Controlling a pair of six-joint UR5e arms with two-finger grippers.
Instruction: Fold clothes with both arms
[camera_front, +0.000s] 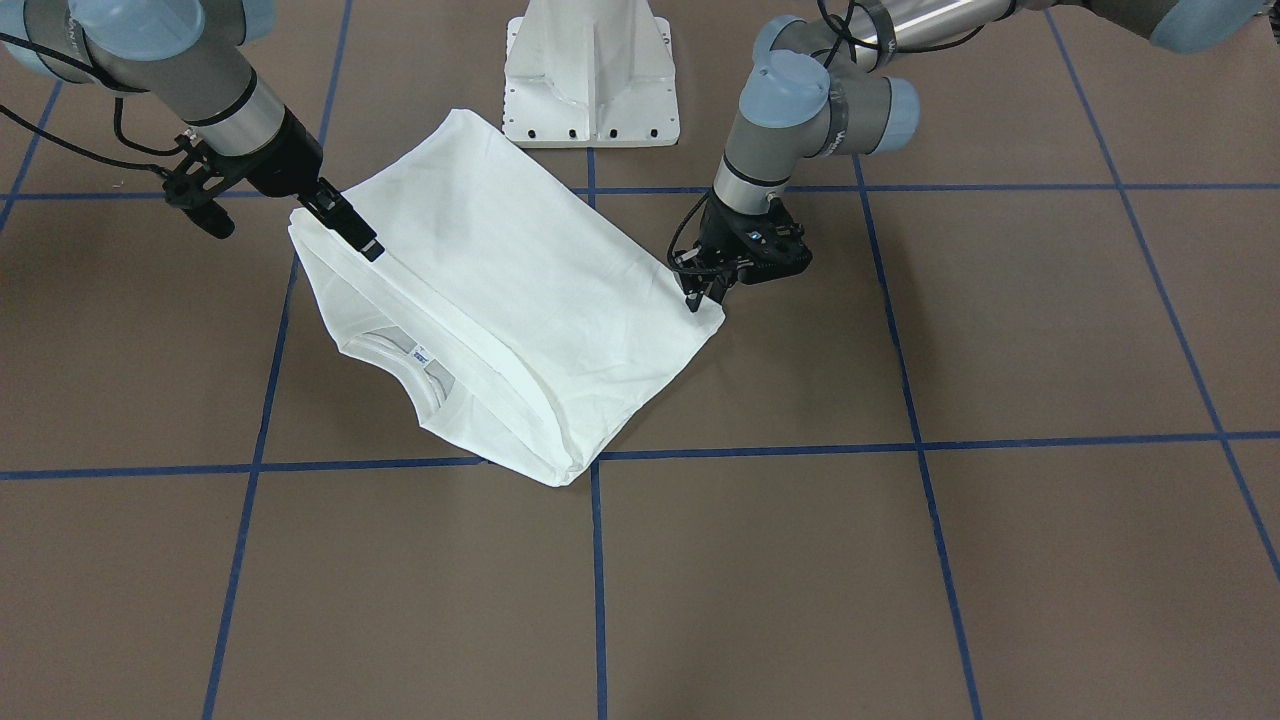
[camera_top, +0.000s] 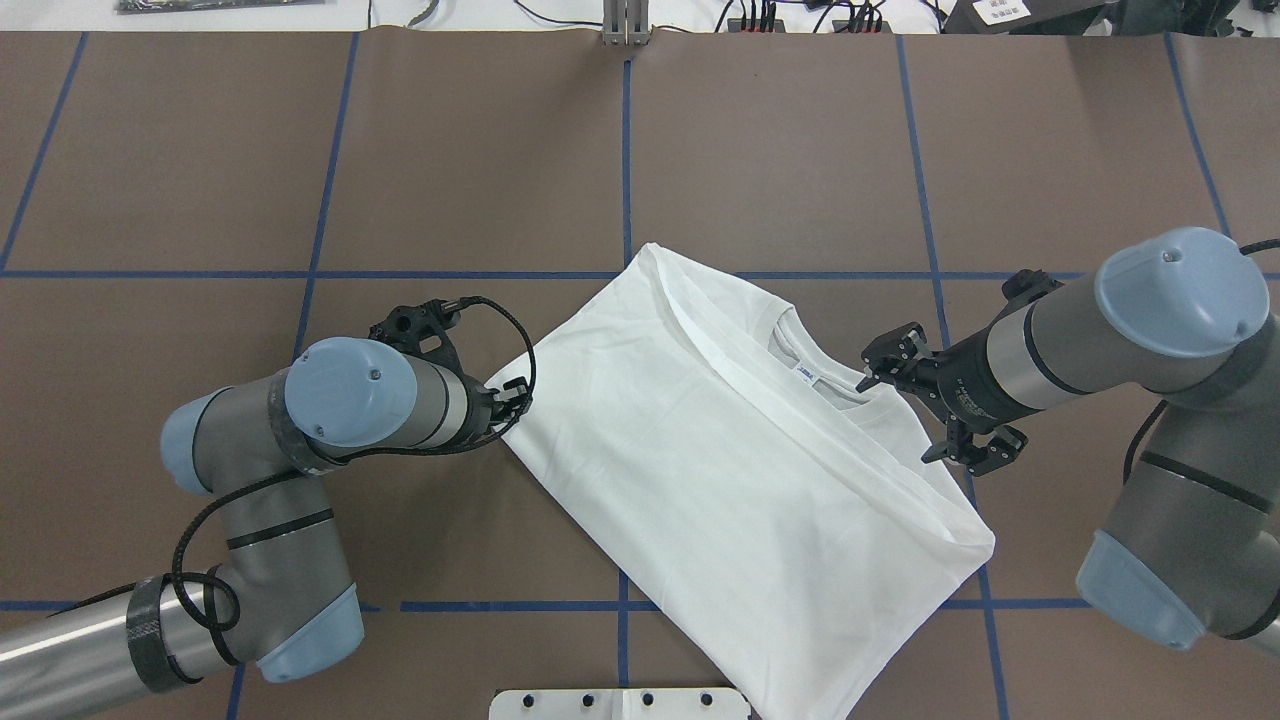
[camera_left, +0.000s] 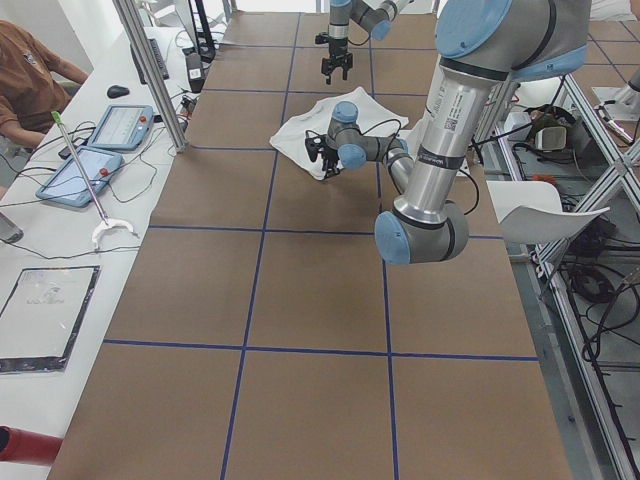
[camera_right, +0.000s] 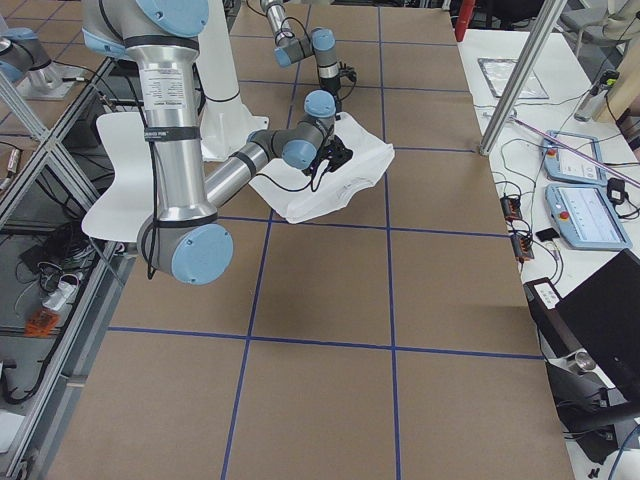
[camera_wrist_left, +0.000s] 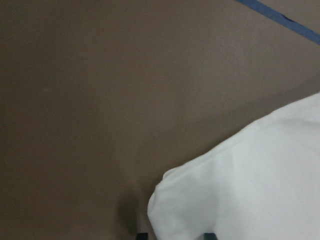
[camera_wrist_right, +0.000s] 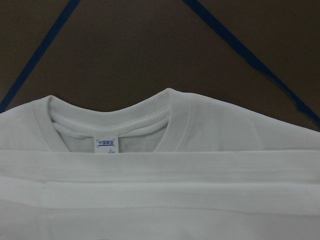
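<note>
- T-shirt (camera_front: 520, 290), seen from the front, lies folded flat on the brown table (camera_front: 900, 560), just in front of the white pedestal (camera_front: 592, 80). The upper layer's hem crosses just below the collar (camera_front: 425, 385) and neck label (camera_front: 421, 354). The right gripper (camera_front: 372, 250) hovers above the shirt's edge near one end of that hem. Its fingers read as one thin black bar, so I cannot tell whether the jaws are apart or together. The left gripper (camera_front: 703, 298) points down at the opposite corner.
- From overhead, the shirt sits askew to the blue tape lines (camera_top: 450, 274), between the two arms. The left gripper is mostly hidden behind its own wrist at the shirt's corner. The right gripper's tip is beside the collar.
- In the left side view, the shirt is a small white patch far down the table, and the near arm's gripper is at its edge.
- In the right side view, the near arm's gripper hangs over the shirt.
- In the left wrist view, a rounded shirt corner rests on the table. Two dark fingertips (camera_wrist_left: 142, 235) stand apart at the bottom edge, with the corner between them.
- In the right wrist view, the collar and label lie above the folded hem band.
</note>
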